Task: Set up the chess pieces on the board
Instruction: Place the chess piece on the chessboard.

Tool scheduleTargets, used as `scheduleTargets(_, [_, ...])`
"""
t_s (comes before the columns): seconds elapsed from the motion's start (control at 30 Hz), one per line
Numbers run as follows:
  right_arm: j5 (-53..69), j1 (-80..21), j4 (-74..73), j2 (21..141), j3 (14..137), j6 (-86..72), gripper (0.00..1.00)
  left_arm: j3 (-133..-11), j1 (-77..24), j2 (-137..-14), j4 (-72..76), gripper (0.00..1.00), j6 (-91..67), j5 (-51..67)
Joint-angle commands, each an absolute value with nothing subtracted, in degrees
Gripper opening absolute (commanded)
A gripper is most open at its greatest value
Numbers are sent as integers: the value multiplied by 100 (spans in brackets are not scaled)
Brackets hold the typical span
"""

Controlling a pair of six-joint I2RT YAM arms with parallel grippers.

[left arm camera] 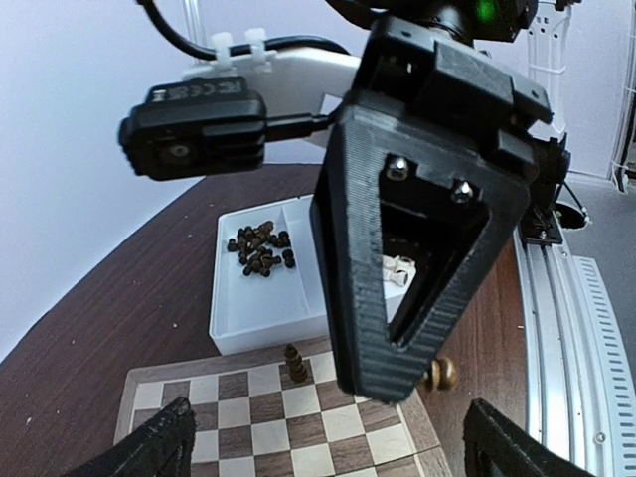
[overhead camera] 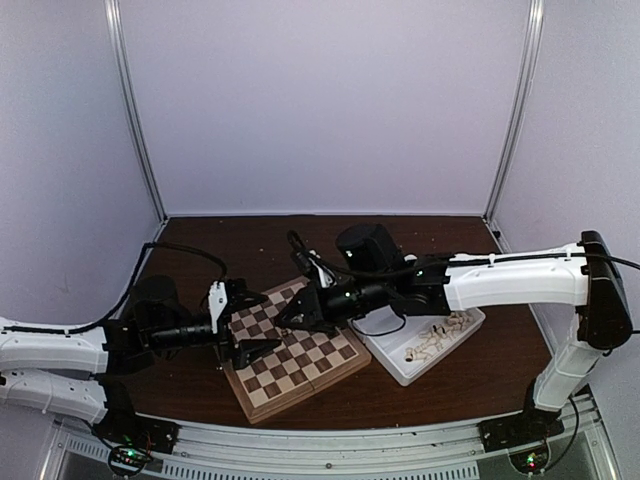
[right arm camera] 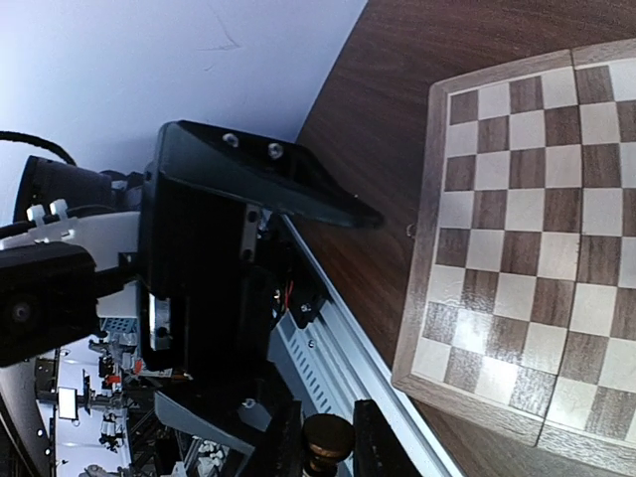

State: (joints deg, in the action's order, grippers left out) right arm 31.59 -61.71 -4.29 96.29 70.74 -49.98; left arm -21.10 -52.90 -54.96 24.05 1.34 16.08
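Observation:
The board (overhead camera: pixel 300 365) lies near the table's front, and one dark chess piece (left arm camera: pixel 295 365) stands on a square in its right-hand row. My right gripper (right arm camera: pixel 328 452) is shut on another dark chess piece (right arm camera: pixel 328 439) with a round base. In the left wrist view that piece (left arm camera: pixel 443 374) hangs just off the board's (left arm camera: pixel 268 427) right corner, above the table. My left gripper (left arm camera: pixel 328 457) is open over the board's left side, facing the right gripper (overhead camera: pixel 292 316), with nothing between its fingers.
A white two-compartment tray (left arm camera: pixel 258 298) sits just to the right of the board. It holds several dark pieces (left arm camera: pixel 260 248) in one side and pale pieces (left arm camera: pixel 397 270) in the other. The two grippers are close together above the board. A metal rail (right arm camera: pixel 348 348) runs along the table's front edge.

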Motion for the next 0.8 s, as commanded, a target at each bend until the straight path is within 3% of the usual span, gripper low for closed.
scheduleTargets(0.0, [3353, -6276, 468, 9587, 7048, -5341, 19, -2462, -5373, -5822, 3178, 92, 613, 1959])
scheduleTargets(0.2, [3400, -6293, 881, 9630, 6958, -5527, 20, -2406, -5388, -5913, 3573, 80, 609, 1926])
scheduleTargets(0.47, [3389, -6293, 1105, 9727, 6952, -5615, 20, -2376, -5387, -5843, 3593, 52, 713, 2068])
scheduleTargets(0.77, [3156, -6291, 1072, 9704, 6833, -5603, 20, -2203, -5388, -5677, 3736, 56, 713, 2017])
